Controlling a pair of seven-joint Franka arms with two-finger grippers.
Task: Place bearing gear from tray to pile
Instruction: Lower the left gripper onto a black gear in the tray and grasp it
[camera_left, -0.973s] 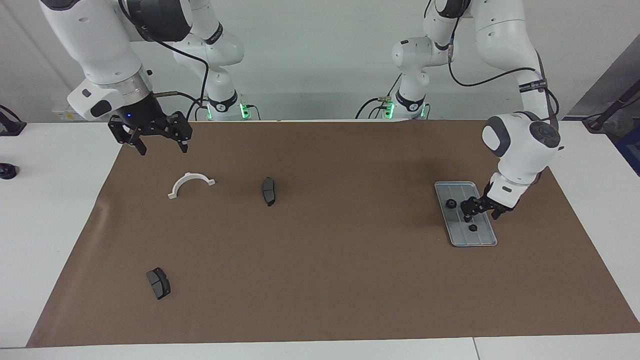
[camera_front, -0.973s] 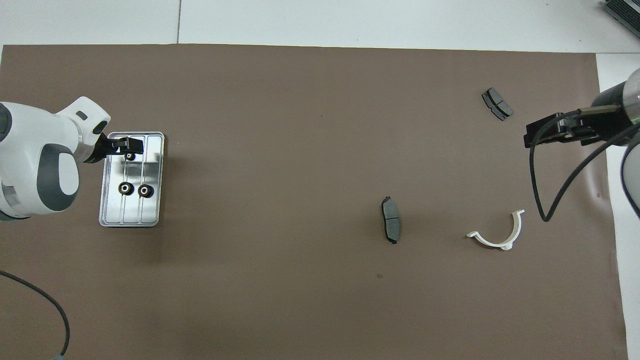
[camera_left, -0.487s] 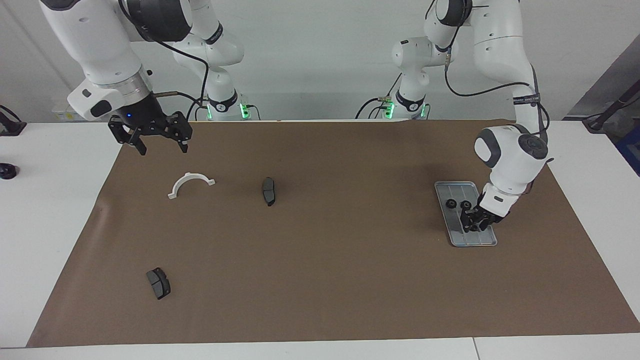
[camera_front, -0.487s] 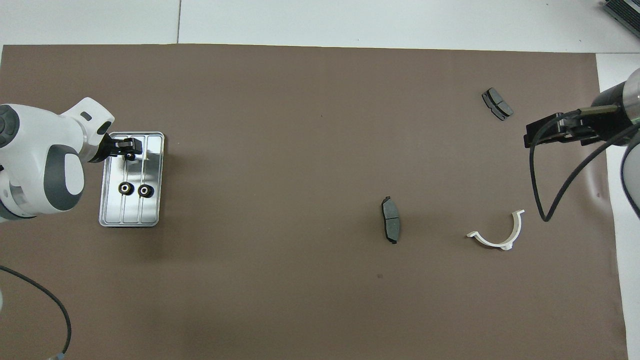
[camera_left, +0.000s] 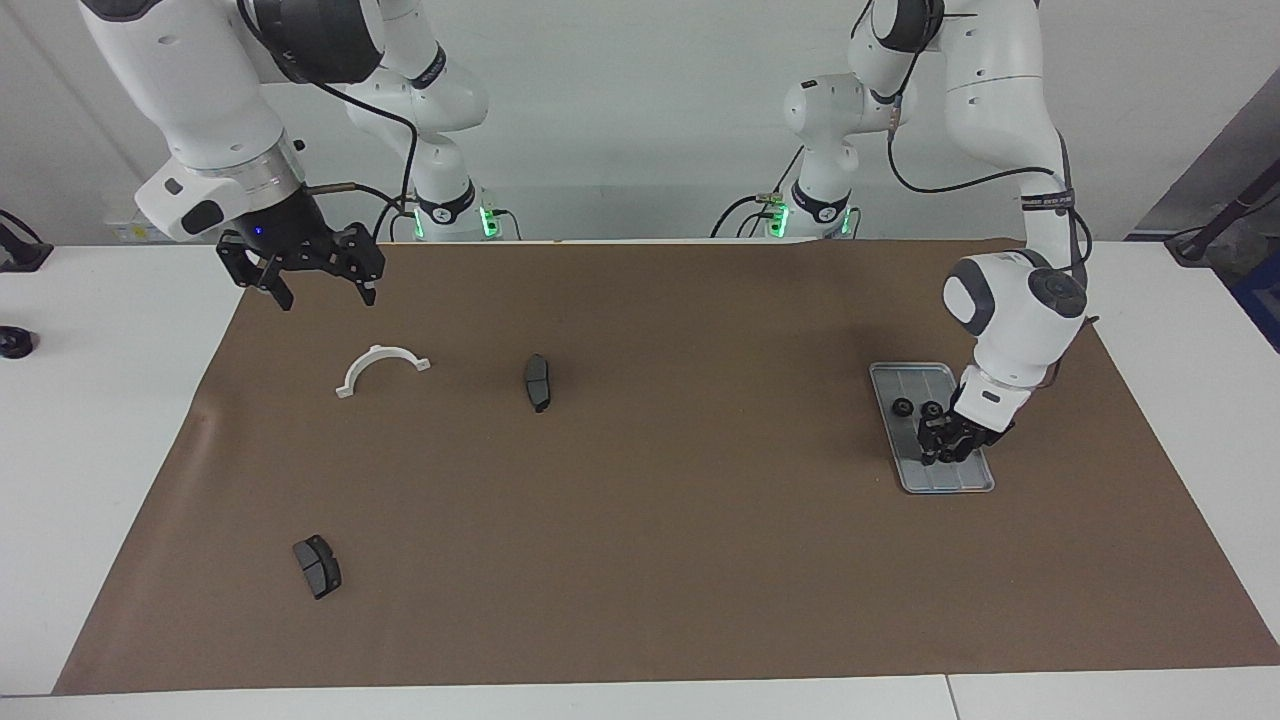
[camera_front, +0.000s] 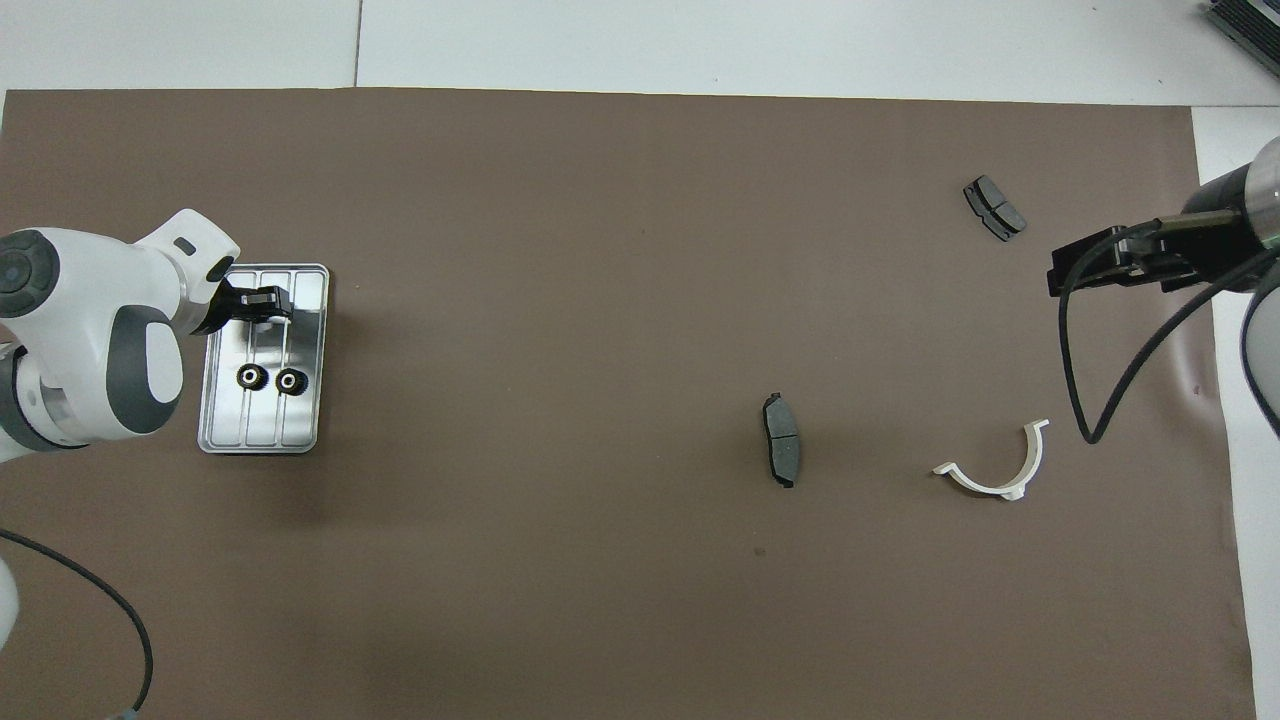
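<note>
Facing view: a flat silver-grey ridged metal tray (camera_left: 912, 378) lies at about 3 o'clock on the brown paper mat (camera_left: 700, 560) that covers the white table (camera_left: 90, 480). Two small black bearing gears (camera_left: 902, 407) sit side by side in the tray, at its end nearer the robots. The left gripper (camera_left: 943, 452) is down low inside the tray, just at 5 o'clock of the gears; whether its jaws are open or closed on something I cannot tell. The right gripper (camera_left: 322, 293) hangs over the mat's 10 o'clock corner, jaws open and empty. A white half-ring plastic bracket (camera_left: 380, 368) lies just under it at 10 o'clock, one dark grey brake pad (camera_left: 537, 382) beside the bracket toward the centre, a second brake pad (camera_left: 316, 566) at 8 o'clock.

Overhead view: the tray (camera_front: 300, 425) is at 9 o'clock, with the gears (camera_front: 251, 377) in its middle. The left gripper (camera_front: 262, 301) covers the tray's 12 o'clock end. The right gripper (camera_front: 1060, 272) is at 3 o'clock, the bracket (camera_front: 1000, 470) at 4 o'clock, and the pads (camera_front: 782, 452) well apart.
</note>
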